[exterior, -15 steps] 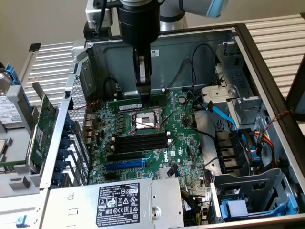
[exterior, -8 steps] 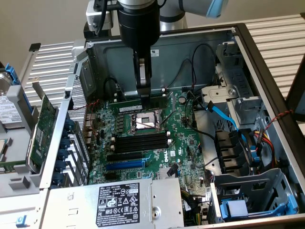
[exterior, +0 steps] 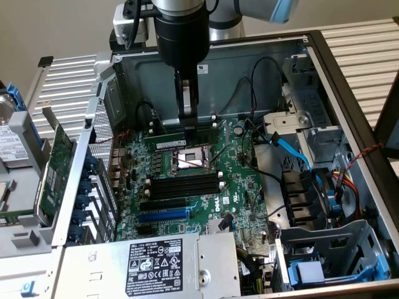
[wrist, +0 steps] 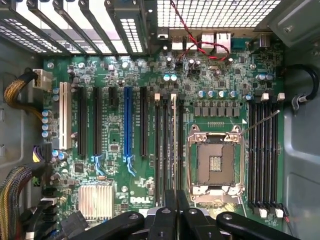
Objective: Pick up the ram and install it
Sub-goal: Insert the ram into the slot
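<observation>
The ram (exterior: 177,140) is a thin green stick with a white label. It is held on edge in the air, over the memory slots in front of the CPU socket (exterior: 187,161). My gripper (exterior: 187,123) comes straight down on the middle of its top edge, fingers shut on it. In the wrist view the ram (wrist: 173,145) shows edge-on as a thin line running away from the closed gripper (wrist: 176,200), lined up with the slots beside the socket (wrist: 215,162). The stick is not yet seated.
Empty black memory slots (exterior: 184,185) lie in front of the socket. A green expansion card (exterior: 53,168) leans outside the case (exterior: 75,187) on the exterior view's left. The power supply (exterior: 156,265) is at the front; cables and a blue SATA lead (exterior: 290,149) crowd the exterior view's right.
</observation>
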{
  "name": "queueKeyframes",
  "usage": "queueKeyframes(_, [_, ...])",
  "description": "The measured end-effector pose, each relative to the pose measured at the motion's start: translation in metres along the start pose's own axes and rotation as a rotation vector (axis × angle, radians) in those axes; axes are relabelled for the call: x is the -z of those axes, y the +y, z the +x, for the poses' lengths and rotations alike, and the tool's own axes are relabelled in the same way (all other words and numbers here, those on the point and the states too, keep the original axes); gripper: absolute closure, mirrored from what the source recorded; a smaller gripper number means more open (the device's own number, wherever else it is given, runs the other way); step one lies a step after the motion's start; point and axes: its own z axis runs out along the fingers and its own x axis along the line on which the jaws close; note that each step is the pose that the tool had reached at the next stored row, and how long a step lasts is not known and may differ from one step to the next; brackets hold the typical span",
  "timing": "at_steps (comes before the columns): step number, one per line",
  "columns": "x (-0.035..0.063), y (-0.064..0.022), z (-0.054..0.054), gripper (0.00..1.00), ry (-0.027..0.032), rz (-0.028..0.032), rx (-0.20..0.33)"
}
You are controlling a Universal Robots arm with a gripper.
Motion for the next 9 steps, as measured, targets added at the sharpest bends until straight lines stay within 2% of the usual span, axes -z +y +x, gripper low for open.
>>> queueKeyframes(9, [-0.0021,-0.0001,0.0027,0.88,-0.0006,-0.0003,0.0])
